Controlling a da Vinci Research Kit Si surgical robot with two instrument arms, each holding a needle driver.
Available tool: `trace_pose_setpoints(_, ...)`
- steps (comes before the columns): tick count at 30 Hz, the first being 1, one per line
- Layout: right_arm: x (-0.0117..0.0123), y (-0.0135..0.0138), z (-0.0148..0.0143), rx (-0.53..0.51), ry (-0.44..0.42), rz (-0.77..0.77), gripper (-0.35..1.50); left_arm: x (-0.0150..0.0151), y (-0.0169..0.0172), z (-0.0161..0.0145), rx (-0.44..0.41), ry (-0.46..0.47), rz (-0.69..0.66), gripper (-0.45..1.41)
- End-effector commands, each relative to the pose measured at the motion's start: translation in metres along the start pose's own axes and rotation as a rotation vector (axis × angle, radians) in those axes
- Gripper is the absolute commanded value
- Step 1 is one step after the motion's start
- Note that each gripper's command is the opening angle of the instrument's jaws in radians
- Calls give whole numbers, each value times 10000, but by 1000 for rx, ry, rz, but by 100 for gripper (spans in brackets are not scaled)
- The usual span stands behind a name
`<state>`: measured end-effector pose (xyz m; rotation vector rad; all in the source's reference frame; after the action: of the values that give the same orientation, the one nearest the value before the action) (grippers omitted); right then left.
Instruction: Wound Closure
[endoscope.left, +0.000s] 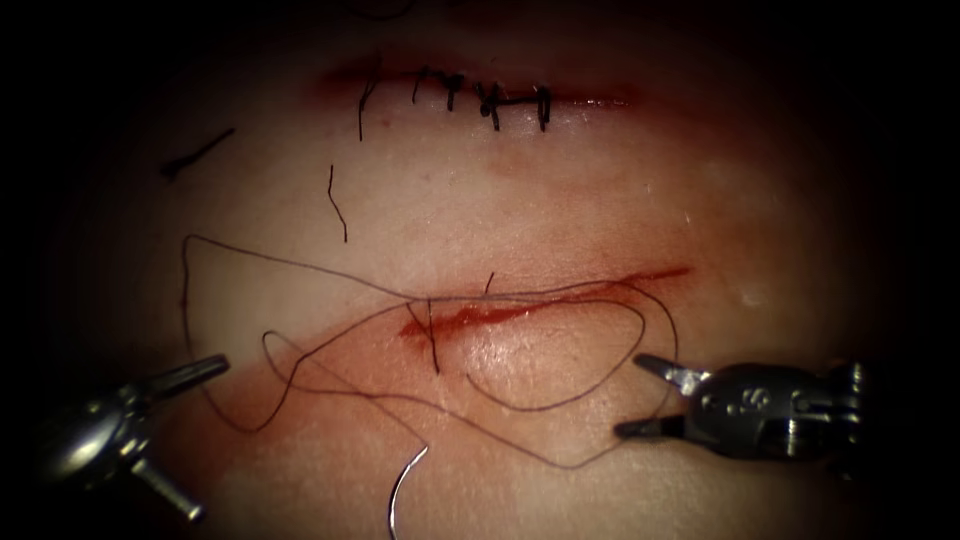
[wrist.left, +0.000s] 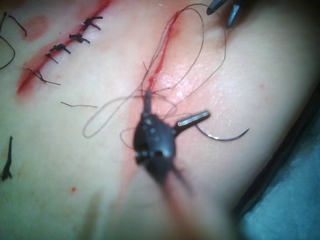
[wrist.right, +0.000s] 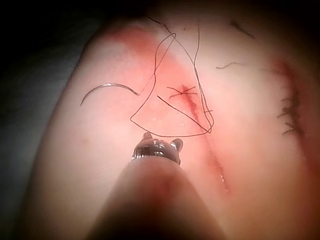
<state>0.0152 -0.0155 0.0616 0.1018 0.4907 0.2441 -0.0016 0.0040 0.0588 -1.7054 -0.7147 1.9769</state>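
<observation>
Both grippers hold nothing: the left gripper (endoscope.left: 190, 435) at lower left and the right gripper (endoscope.left: 640, 395) at lower right stand wide open. The needle (endoscope.left: 403, 490) lies free on the tissue (endoscope.left: 560, 190) at bottom centre, below the cut (endoscope.left: 520, 305), with thread (endoscope.left: 300, 265) looped across it.

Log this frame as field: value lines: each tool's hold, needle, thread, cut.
left tool: jaws open, holds nothing
right tool: jaws open, holds nothing
needle: lies free on the tissue, below the cut, not in the tissue
thread: loose loops across the open cut
upper cut: already stitched
</observation>
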Motion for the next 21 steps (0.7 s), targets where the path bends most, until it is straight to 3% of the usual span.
trace_pose_setpoints(1, -11, 2, 2, -16, -44, -16, 126, -9, 0, 5, -5, 1, 2, 116)
trace_pose_setpoints(8, -36, 33, -5, -155, -215, -63, 126, -22, 9, -6, -4, -6, 1, 116)
trace_pose_setpoints(9, -38, 41, -5, -187, -206, -42, 125, -22, 10, -8, -5, -4, 1, 116)
trace_pose_setpoints(14, -32, 71, -10, -255, 10, 57, 123, -25, 20, -29, 4, 7, -3, 115)
trace_pose_setpoints(15, -26, 77, -12, -239, 89, 82, 123, -26, 22, -34, 8, 5, -3, 115)
trace_pose_setpoints(18, -6, 96, -18, -253, 224, 131, 123, -32, 28, -49, 27, 7, -7, 111)
trace_pose_setpoints(21, 25, 122, -15, -297, 291, 162, 125, -46, 39, -60, 37, 5, -15, 111)
